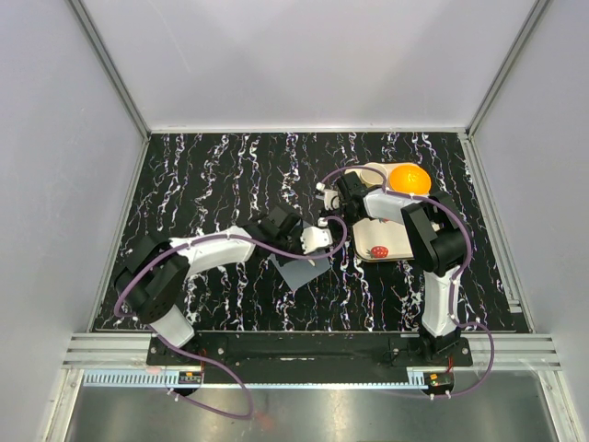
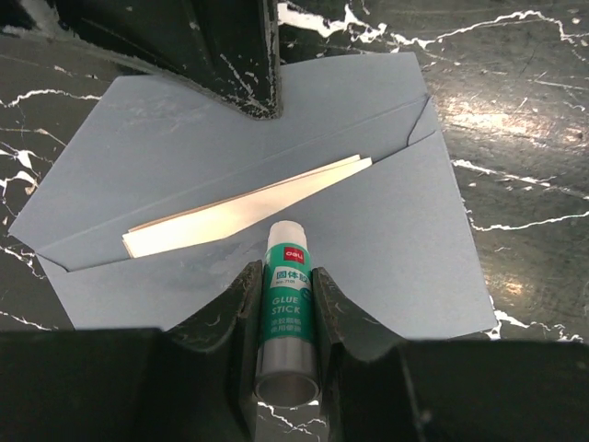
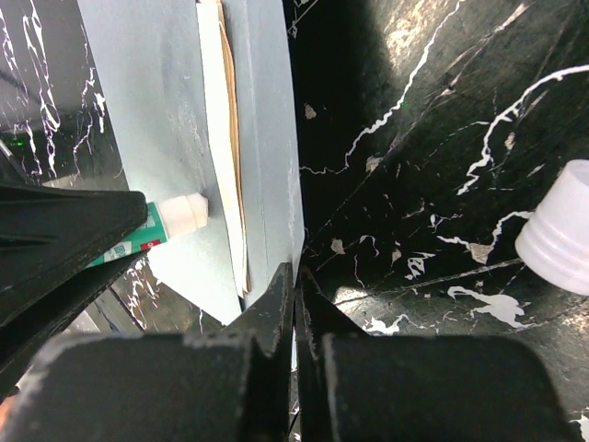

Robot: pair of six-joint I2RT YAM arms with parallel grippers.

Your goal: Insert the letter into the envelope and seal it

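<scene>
Your left gripper [image 2: 285, 276] is clamped on a green glue stick [image 2: 287, 318]. Its two fingers [image 2: 241, 308] squeeze the tube from either side, and the uncapped white tip points forward, out past the fingertips. That tip sits on the slate-grey envelope [image 2: 396, 249], on the pocket face just below the mouth and right beside the letter [image 2: 230, 216].

The envelope lies flat on the black marbled tabletop [image 2: 515, 110], in the middle of the workspace between your two arms. Its flap [image 2: 184, 120] is folded open, away from the left gripper. The letter is tucked into the pocket, with a long cream-tan sliver still showing along the mouth. That sliver is widest at the left of the left wrist view and narrows to the right.

Your right gripper [image 3: 294, 281] is closed, fingers pressed together, with the tips down on the open flap close to its free edge. You cannot tell from these views whether any paper is pinched between them. In the right wrist view the letter's strip runs just left of those tips.

A white cap [image 3: 557, 230] rests on the tabletop, well apart from the envelope. A strawberry-printed tray [image 1: 394, 247] and an orange ball [image 1: 408, 178] lie under the right arm.
</scene>
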